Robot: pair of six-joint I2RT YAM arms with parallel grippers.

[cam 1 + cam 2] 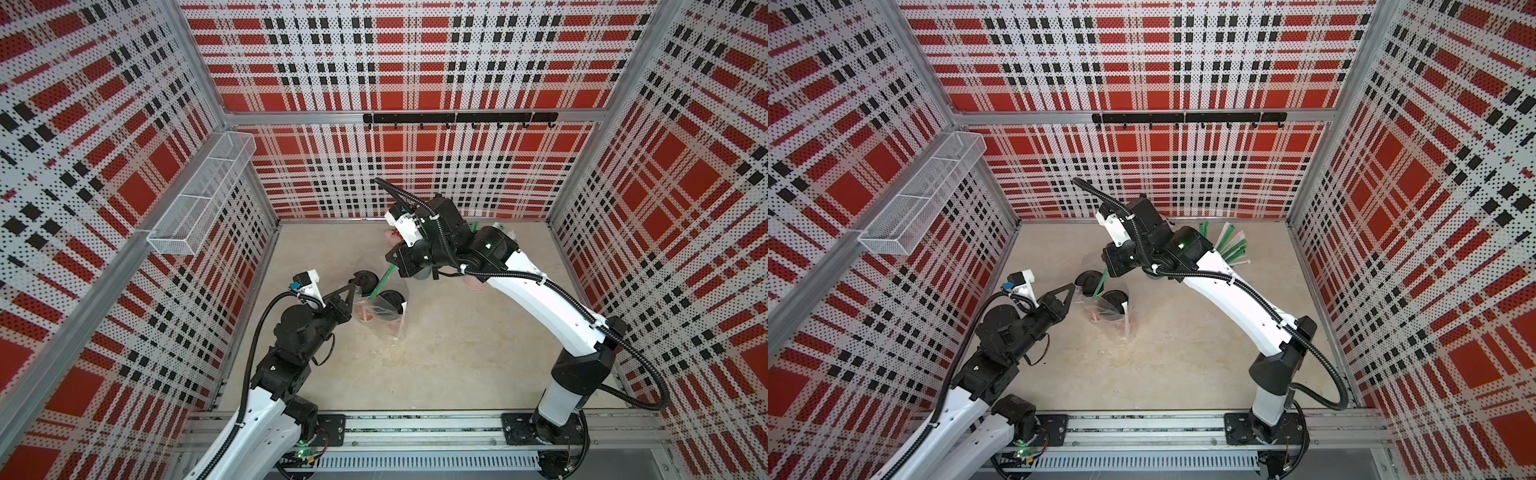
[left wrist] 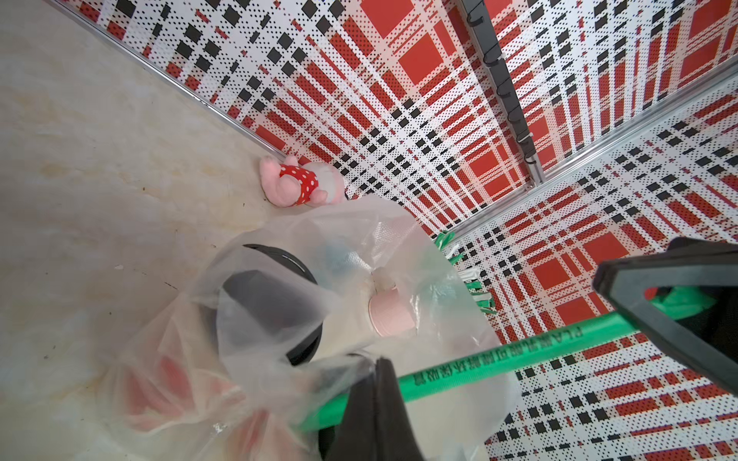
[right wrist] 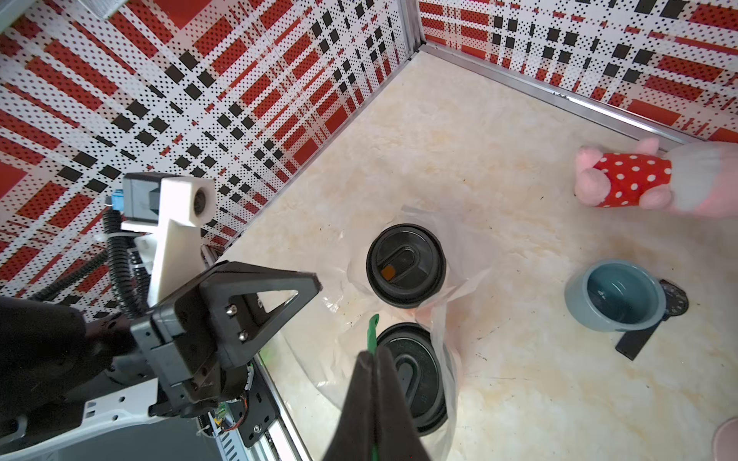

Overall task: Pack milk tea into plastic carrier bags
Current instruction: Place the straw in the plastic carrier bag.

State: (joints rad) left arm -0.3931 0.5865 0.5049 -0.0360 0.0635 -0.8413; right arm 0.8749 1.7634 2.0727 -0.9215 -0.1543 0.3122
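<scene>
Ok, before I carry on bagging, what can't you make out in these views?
- Cups: right wrist view shows mostly lids; left wrist view blurs their sides behind the bag film.
- Straw: left wrist view, the left pincer crosses it and film blurs its lower end; inside the bag or not, unclear.
- Grey-blue cup: almost wholly under the right arm in both top views.

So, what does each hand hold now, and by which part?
The right hand pinches a thin green wrapped straw near its upper end. The left hand pinches the transparent crinkly plastic film bag at its rim.
</scene>
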